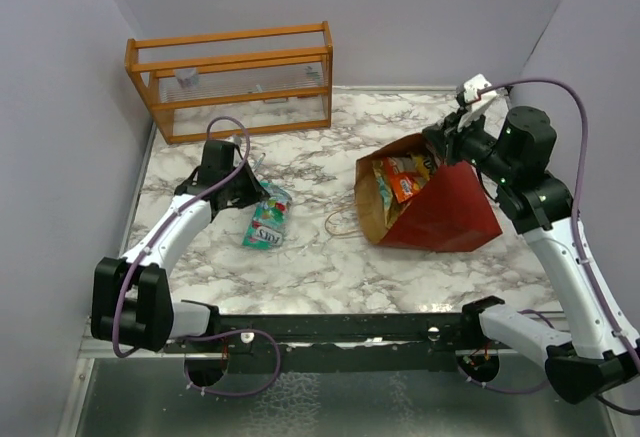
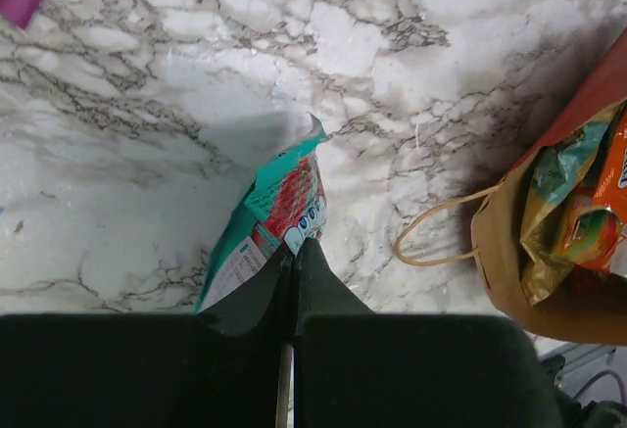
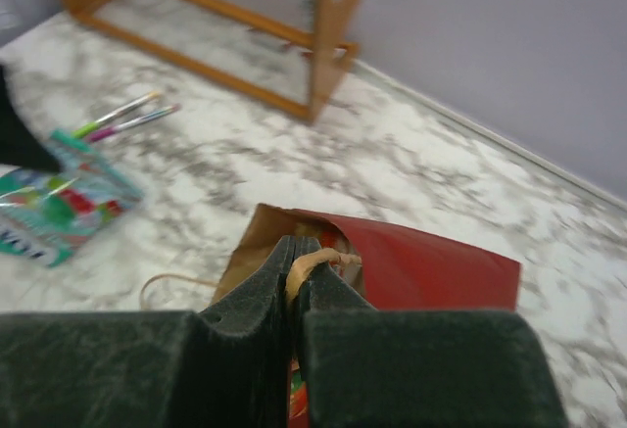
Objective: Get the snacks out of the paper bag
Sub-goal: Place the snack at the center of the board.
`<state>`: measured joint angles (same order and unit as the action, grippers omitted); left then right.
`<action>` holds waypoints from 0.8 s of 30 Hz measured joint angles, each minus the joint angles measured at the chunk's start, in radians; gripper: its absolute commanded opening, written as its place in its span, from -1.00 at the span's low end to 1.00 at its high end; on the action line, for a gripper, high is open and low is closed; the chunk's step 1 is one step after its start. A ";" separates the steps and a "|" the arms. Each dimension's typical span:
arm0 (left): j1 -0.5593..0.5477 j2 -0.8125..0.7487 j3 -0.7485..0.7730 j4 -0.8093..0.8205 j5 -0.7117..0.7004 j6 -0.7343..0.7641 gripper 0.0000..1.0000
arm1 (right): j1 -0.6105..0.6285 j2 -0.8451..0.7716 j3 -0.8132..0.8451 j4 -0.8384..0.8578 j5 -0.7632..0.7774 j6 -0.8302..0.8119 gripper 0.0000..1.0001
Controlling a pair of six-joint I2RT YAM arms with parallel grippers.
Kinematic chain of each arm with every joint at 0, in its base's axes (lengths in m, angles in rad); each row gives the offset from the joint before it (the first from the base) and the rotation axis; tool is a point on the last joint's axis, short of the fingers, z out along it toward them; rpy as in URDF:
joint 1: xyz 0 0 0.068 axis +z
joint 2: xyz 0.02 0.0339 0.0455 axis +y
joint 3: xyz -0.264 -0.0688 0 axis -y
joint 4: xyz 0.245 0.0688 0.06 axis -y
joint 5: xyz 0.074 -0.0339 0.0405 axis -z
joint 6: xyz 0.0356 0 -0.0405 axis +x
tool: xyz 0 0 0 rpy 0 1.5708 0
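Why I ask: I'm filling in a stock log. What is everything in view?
paper bag: one, dark red outside, brown inside, on its side right of centre
snacks: several, mostly orange, count unclear, in the bag's mouth
teal packet: one, teal and red, left of centre
pens: two, pink and green, near the teal packet, towards the rack
wooden rack: one, orange, far left
table: one, white marble
left gripper: one, black, shut on the teal packet
right gripper: one, black, shut on the bag's cord handle

snacks [image 1: 405, 179] mostly hidden in paper bag [image 1: 450, 217], pens [image 3: 127, 117] blurred
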<state>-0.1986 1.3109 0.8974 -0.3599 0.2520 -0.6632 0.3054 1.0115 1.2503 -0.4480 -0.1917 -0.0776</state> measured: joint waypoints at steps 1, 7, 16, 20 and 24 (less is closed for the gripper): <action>0.000 -0.008 -0.027 0.008 0.006 -0.005 -1.00 | 0.000 0.000 0.000 -0.006 -0.062 -0.010 -0.97; 0.000 -0.042 -0.094 0.039 0.008 -0.008 -1.00 | 0.000 -0.092 -0.054 -0.016 -0.328 -0.004 -0.97; 0.000 -0.042 -0.093 0.066 0.001 0.000 -0.25 | 0.006 -0.300 -0.098 -0.076 -0.185 0.060 -0.97; 0.000 -0.056 -0.093 0.079 0.002 -0.001 -0.24 | 0.008 -0.300 -0.098 -0.076 -0.135 0.110 -0.97; 0.000 -0.092 -0.085 0.082 0.002 0.003 -0.10 | 0.008 -0.244 -0.098 -0.060 -0.124 0.165 -0.97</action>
<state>-0.1986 1.2190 0.8124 -0.2779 0.2535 -0.6605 0.3130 0.7677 1.1526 -0.5076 -0.3153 0.0875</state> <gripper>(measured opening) 0.384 0.019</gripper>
